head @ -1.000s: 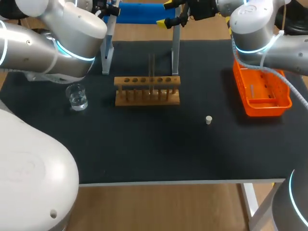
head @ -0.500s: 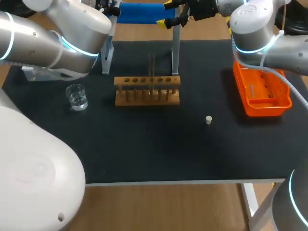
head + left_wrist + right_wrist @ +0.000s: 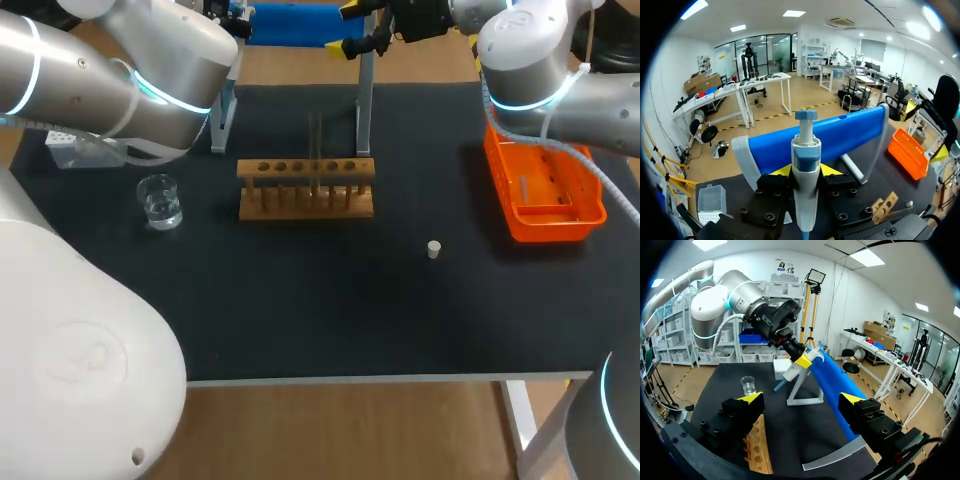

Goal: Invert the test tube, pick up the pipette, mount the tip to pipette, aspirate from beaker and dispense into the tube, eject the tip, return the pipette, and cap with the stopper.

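Left end effector [image 3: 806, 171] clamped on pipette [image 3: 805, 155], blue rack [image 3: 850, 130] just beyond; lower onto it, let go; right end effector [image 3: 801, 399] wide, empty.

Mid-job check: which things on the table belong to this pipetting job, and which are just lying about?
Job: pipette, in the left gripper; beaker; test tube; stopper; tip box; wooden rack; blue stand.
Spare, as far as I can tell: orange basket.
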Available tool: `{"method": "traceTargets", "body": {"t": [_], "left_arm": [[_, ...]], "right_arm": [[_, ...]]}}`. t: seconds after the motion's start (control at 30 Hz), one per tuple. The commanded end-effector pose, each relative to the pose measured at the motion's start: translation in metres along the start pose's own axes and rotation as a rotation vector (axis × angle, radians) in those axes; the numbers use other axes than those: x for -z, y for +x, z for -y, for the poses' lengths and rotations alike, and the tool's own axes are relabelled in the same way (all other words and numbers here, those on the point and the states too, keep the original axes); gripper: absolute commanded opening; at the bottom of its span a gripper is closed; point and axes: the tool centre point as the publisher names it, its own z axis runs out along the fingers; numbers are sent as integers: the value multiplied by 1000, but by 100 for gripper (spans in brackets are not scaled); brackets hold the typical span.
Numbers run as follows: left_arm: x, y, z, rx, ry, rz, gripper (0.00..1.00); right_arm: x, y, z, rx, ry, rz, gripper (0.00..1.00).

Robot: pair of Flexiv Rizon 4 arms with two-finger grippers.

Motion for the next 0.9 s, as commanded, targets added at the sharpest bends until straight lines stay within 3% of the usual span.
{"method": "traceTargets", "body": {"t": [0.03, 0.47, 0.9], "left_arm": [[3, 0, 3, -1, -22, 5, 0], [14, -1, 14, -13, -16, 26, 0], [5, -3, 20, -14, -61, 43, 0]], "right_arm": [[1, 0, 0, 0, 3, -2, 100], [1, 0, 0, 0, 3, -2, 100], [1, 0, 0, 0, 3, -2, 100]]}}
